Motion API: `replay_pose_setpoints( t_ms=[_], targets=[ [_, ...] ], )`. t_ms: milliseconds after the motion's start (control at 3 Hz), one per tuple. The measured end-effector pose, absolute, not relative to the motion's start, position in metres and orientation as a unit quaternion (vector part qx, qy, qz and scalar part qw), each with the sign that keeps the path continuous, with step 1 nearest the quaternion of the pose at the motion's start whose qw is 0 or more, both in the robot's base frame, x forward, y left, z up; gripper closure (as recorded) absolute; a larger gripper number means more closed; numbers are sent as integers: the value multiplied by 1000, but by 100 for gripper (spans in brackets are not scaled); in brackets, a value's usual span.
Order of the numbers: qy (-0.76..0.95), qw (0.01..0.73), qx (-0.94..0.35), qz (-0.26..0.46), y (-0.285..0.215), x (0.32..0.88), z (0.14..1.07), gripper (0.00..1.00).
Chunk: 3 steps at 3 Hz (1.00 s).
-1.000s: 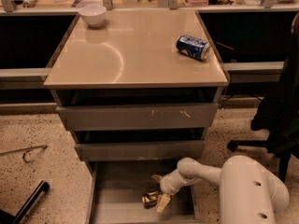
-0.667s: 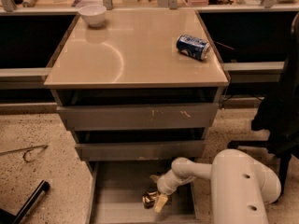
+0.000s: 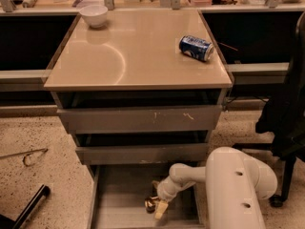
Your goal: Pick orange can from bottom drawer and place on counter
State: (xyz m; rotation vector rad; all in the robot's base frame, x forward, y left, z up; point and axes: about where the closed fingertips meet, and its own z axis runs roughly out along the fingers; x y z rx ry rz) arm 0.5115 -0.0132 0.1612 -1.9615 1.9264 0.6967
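Observation:
The orange can (image 3: pixel 152 203) lies on the floor of the open bottom drawer (image 3: pixel 119 209), near its middle right. My gripper (image 3: pixel 158 205) reaches down into the drawer from the white arm (image 3: pixel 190 173) and sits right at the can, one pale finger (image 3: pixel 161 209) showing beside it on the right. The beige counter (image 3: pixel 133 56) tops the grey cabinet above.
A blue and white can (image 3: pixel 196 47) lies on its side at the counter's right. A white bowl (image 3: pixel 93 15) stands at its back left. Two upper drawers (image 3: pixel 140 119) are partly pulled out above the bottom one. A black chair (image 3: pixel 286 118) stands at the right.
The arm's white upper body has swung left and closer to the drawer. The gripper stays at the orange can, which has not visibly moved.

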Motion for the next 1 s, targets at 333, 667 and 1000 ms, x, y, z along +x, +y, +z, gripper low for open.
replay_pose_setpoints(
  t_ms=[333, 667, 1000],
  targets=[
    [676, 155, -676, 250, -13, 510, 154, 0],
    [677, 156, -671, 259, -15, 509, 149, 0],
    [682, 155, -657, 283, -15, 507, 140, 18]
  ],
)
